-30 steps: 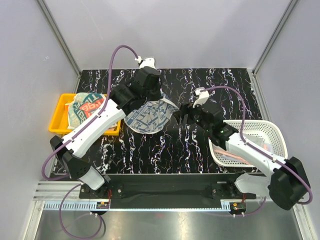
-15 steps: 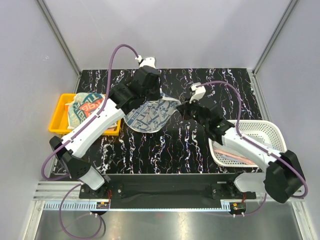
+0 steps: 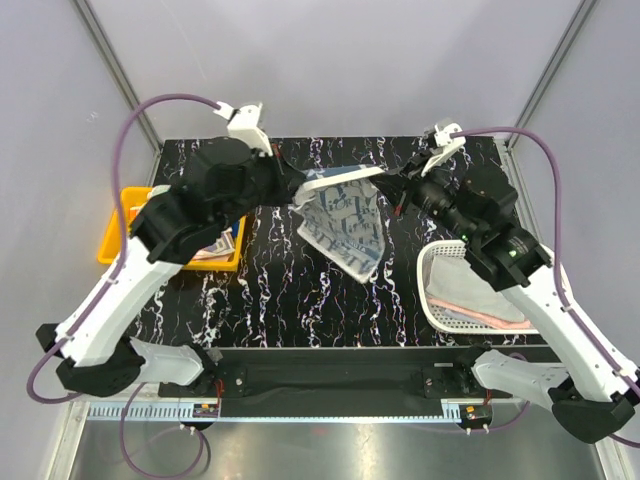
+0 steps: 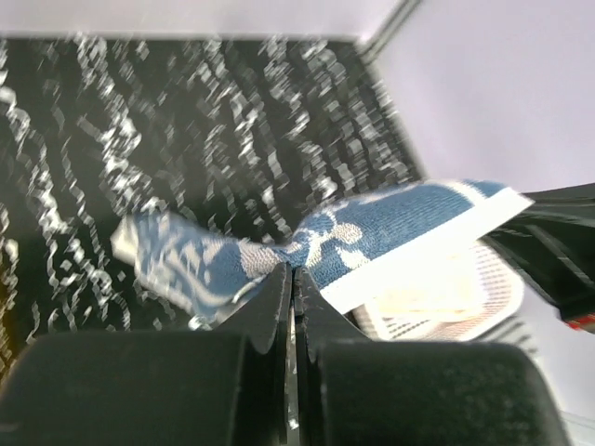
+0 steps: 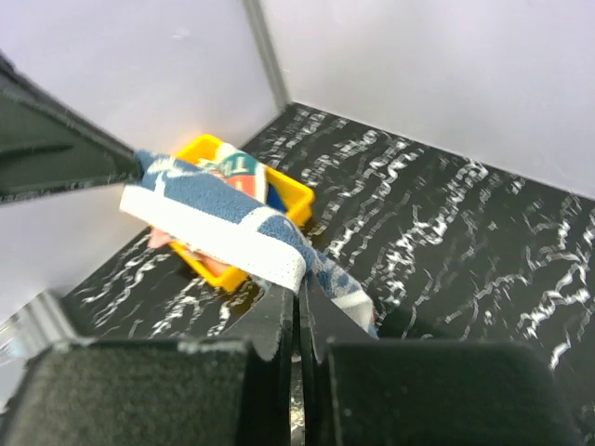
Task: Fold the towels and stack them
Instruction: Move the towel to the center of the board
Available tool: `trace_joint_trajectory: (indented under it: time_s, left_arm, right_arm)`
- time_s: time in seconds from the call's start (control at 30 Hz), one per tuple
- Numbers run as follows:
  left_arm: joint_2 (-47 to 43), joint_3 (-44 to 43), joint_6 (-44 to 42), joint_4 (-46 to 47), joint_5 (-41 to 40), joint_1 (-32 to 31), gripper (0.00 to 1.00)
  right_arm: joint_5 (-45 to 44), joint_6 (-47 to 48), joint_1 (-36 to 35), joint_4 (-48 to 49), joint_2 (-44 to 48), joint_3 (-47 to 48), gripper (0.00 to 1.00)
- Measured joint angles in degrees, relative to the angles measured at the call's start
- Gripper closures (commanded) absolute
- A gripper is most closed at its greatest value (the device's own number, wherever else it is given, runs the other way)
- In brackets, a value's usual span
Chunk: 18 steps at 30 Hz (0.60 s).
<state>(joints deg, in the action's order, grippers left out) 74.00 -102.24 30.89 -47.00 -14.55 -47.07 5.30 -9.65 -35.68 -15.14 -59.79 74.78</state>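
A white towel printed with dark blue patterns point(image 3: 345, 220) hangs in the air over the middle of the black marbled table, stretched between both arms. My left gripper point(image 3: 298, 195) is shut on its left top corner; in the left wrist view the blue-and-white towel point(image 4: 390, 223) runs out from the closed tips point(image 4: 293, 271). My right gripper point(image 3: 388, 185) is shut on the right top corner, and the towel's white band point(image 5: 214, 228) leaves its tips point(image 5: 299, 288). More towels point(image 3: 220, 248) lie in the yellow tray, mostly hidden by my left arm. A pale pink towel point(image 3: 470, 300) lies in the white basket.
The yellow tray point(image 3: 115, 240) sits at the table's left edge. A white mesh basket point(image 3: 440, 262) stands at the right edge under my right arm. Grey walls with metal posts close in the back and sides.
Both arms rose and spread apart, lifting the patterned towel off the table. The right gripper closed on the towel's right corner. The towel now hangs between them.
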Motion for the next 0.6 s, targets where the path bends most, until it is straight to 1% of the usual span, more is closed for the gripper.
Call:
trace_joint_trajectory:
  time_s: [0.23, 0.37, 0.4, 0.47, 0.53, 0.6]
  left_arm:
    - [-2.2, -5.6, -0.9, 0.1, 3.6, -0.4, 1.00]
    - [-1.0, -8.4, -1.2, 0.3, 5.2, -0.2, 1.00]
    - [-0.6, -8.7, -1.3, 0.7, 6.0, 0.8, 1.00]
    - [0.2, -7.6, -1.1, 3.0, 9.1, 4.7, 1.00]
    - [0.9, -3.3, -0.6, 6.3, 12.7, 10.4, 1.00]
    - [3.2, 0.6, 0.0, 8.7, 15.6, 15.5, 1.00]
  right_arm:
    - [4.9, 1.4, -0.3, -8.0, 0.0, 9.7, 1.00]
    - [4.3, 2.1, -0.4, -9.6, -0.8, 13.5, 1.00]
    - [3.5, 2.4, -0.4, -9.6, -1.4, 14.2, 1.00]
    - [1.6, 3.0, -0.4, -9.6, -3.9, 15.0, 1.00]
    - [0.3, 3.3, -0.1, -8.7, -7.4, 15.0, 1.00]
    - [0.7, 3.2, 1.8, -7.1, -12.6, 14.6, 1.00]
